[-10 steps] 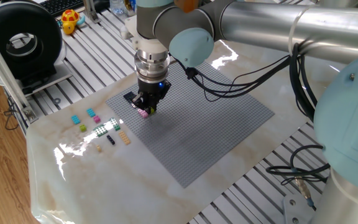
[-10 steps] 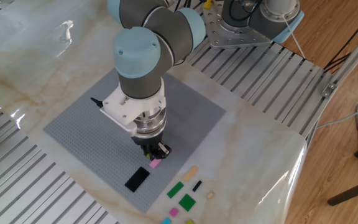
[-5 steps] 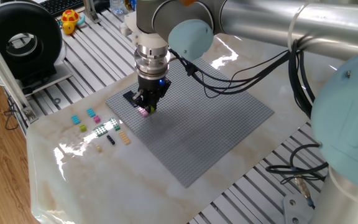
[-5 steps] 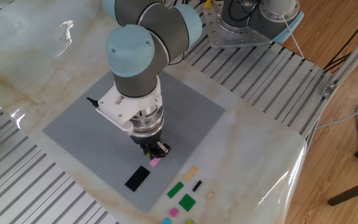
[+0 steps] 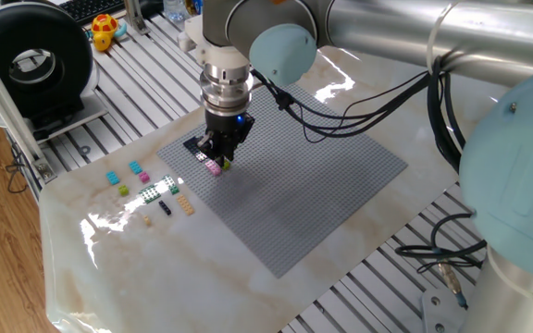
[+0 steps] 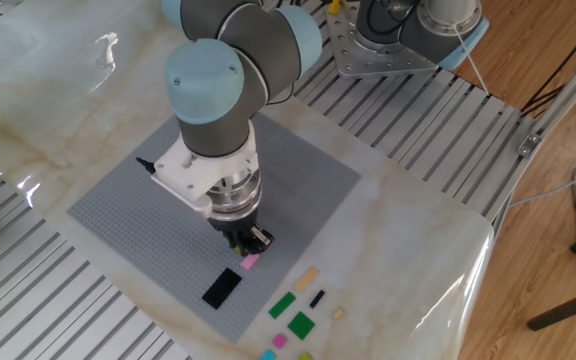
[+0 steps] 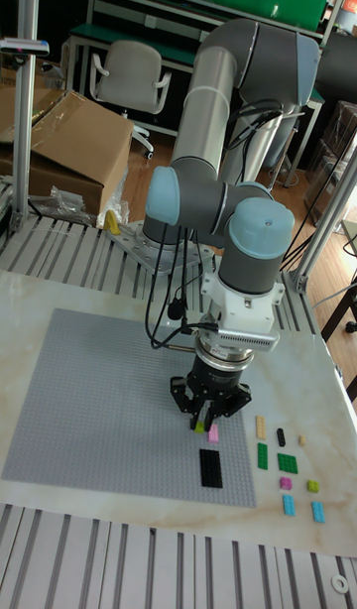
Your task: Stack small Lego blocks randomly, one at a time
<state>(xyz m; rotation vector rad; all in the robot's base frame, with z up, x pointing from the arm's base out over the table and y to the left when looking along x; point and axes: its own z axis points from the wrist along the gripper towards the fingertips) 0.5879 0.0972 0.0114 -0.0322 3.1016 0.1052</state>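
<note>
My gripper (image 5: 216, 160) points straight down over the near-left corner of the grey baseplate (image 5: 322, 176), beside a small pink Lego block (image 5: 214, 167). The same gripper (image 6: 251, 248) and pink block (image 6: 250, 262) show in the other fixed view, and the tall fixed view has the gripper (image 7: 208, 419) with a lime-green block (image 7: 212, 433) at its fingertips. I cannot tell whether the block touches the plate. A black flat piece (image 7: 210, 467) lies on the baseplate just beside it. Several loose small Lego blocks lie off the plate: cyan (image 5: 113, 178), green (image 6: 300, 324), tan (image 7: 261, 426), black (image 5: 165, 208).
The baseplate (image 7: 89, 401) lies on a marble-look tabletop (image 5: 211, 277) with slotted aluminium rails around it. A black round device (image 5: 35, 65) stands at the far left. The arm's cables (image 5: 359, 120) hang over the plate's far side.
The arm's wrist has hardly moved. The pink block stays beside the fingertips in almost the same spot.
</note>
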